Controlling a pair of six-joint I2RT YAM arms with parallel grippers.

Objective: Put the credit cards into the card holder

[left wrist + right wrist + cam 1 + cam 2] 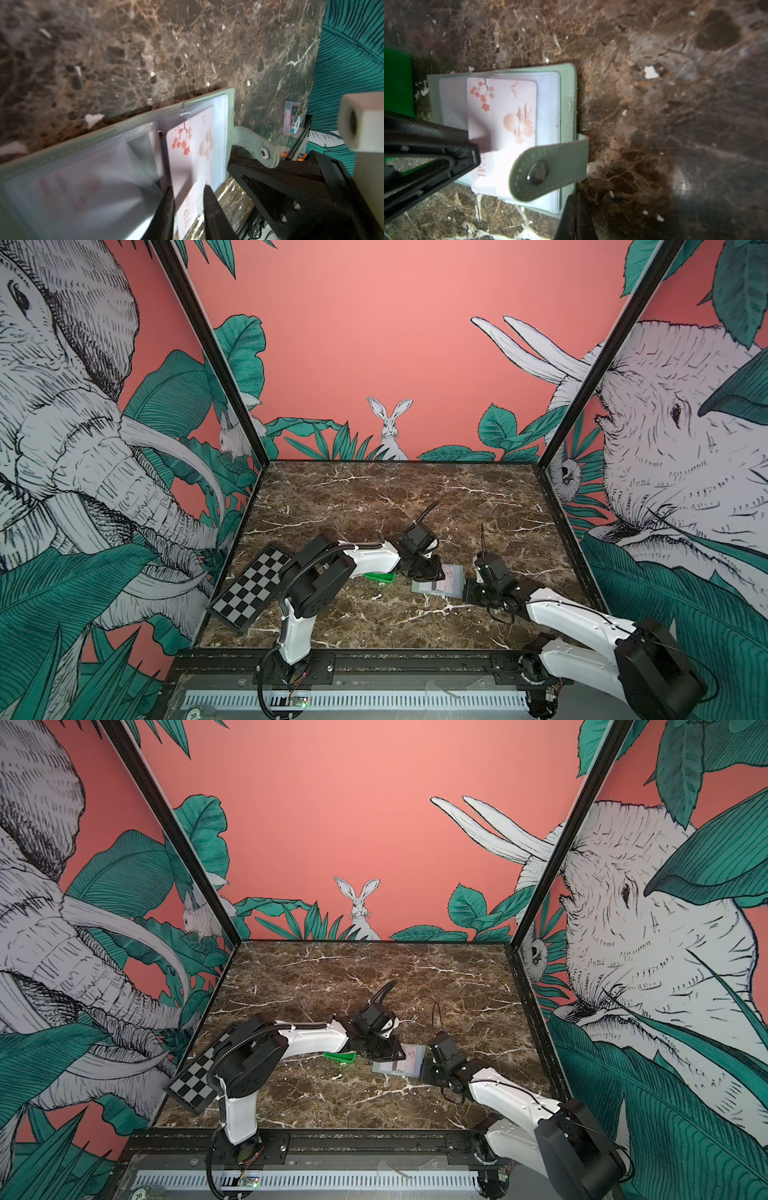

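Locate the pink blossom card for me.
In both top views the pink blossom card lies on the open card holder, right of the green tray; the left gripper, jaws slightly parted, sits at its end.

A pale pink rectangular plastic card with a red blossom print (193, 145) carries the only clear lettering, in orange-red capitals along its long side. In the left wrist view they read "VIP C" in the gap of the left gripper (187, 187); beyond that the letters blur. In the right wrist view the same card (502, 108) shows "IP CA" just beside a black finger (446, 153); the remaining letters cannot be made out. In both top views, a small round pale sticker (193, 713) (139, 1193) at the lower left of the frame, on the grey base before the black rail, bears 20. In the left wrist view, a small clear packet (292, 118) on the marble has print too blurred to read.
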